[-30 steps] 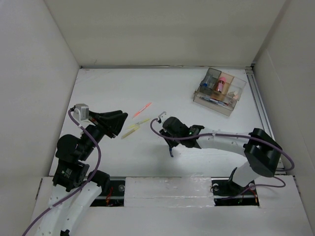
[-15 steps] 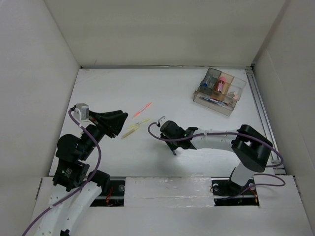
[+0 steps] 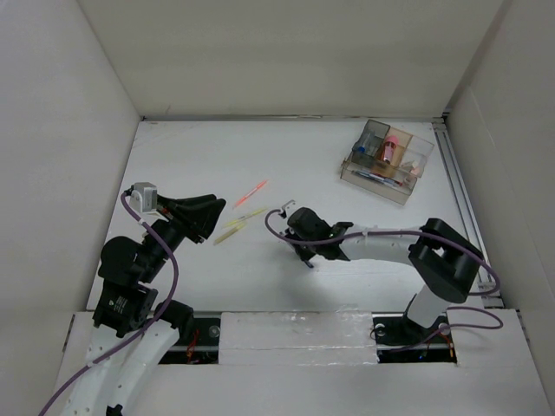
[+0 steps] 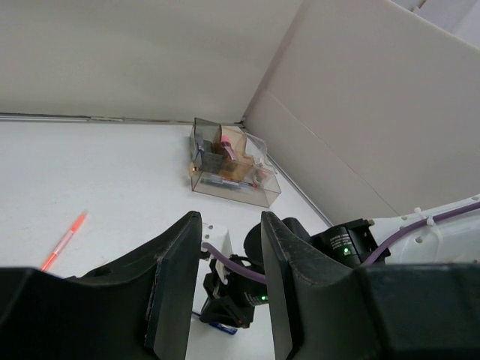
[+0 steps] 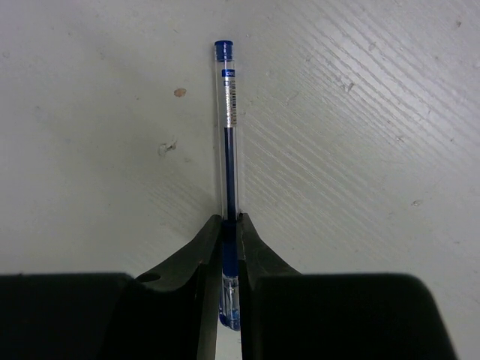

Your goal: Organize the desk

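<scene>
My right pincer (image 5: pixel 230 222) has its two fingers pressed in on a blue pen (image 5: pixel 229 112), gripping the clear barrel near its blunt lower end, with barely a gap left beyond the pen's own width. The barrel runs straight ahead from the fingers and ends in a blue cap. It sits close against the worktop (image 3: pixel 260 156), though I cannot tell whether it is resting there or just lifted. From the overhead camera I see this pincer (image 3: pixel 305 254) low over the near middle of the surface, its arm stretched in from the right.

My left pincer (image 4: pixel 230 225) stands partly open with nothing between its fingers. It hangs above the left part of the surface (image 3: pixel 206 217), facing across toward the right arm.

The worktop is the broad matte-white slab that fills the floor of the white-walled enclosure ahead of both arm bases, with a thin metal rail (image 3: pixel 460 191) along its right edge. In its far right corner stands a clear compartmented organiser box (image 3: pixel 388 160) with several small items inside. A pink pen (image 3: pixel 251 193) lies left of centre, and just nearer to me are two yellow-green pens (image 3: pixel 234 225), close to the left pincer's tips.
</scene>
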`<control>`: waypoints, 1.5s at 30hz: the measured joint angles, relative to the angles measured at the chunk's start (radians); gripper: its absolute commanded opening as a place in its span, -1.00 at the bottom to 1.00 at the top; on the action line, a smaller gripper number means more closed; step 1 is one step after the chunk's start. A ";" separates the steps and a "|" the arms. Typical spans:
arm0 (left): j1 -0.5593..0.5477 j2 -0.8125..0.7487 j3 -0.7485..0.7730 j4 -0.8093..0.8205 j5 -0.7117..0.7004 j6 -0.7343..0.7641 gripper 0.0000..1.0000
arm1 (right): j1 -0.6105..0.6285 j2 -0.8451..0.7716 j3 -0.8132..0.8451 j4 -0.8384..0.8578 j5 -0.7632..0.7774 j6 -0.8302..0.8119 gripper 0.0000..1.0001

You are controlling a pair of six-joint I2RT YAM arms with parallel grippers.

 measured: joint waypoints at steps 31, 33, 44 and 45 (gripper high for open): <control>0.000 -0.001 0.000 0.007 0.004 0.000 -0.34 | -0.591 -0.731 -0.323 0.404 0.072 0.209 -0.95; 0.000 -0.001 0.000 0.007 0.003 0.000 -0.34 | -0.631 -0.760 -0.347 0.507 0.117 0.158 -0.93; 0.000 -0.016 0.000 0.007 0.003 0.000 -0.33 | -0.876 -0.332 -0.071 0.633 -0.046 -0.142 -0.90; 0.000 -0.018 0.000 0.007 0.003 0.000 -0.33 | -0.883 -0.296 -0.047 0.623 -0.080 -0.164 -0.89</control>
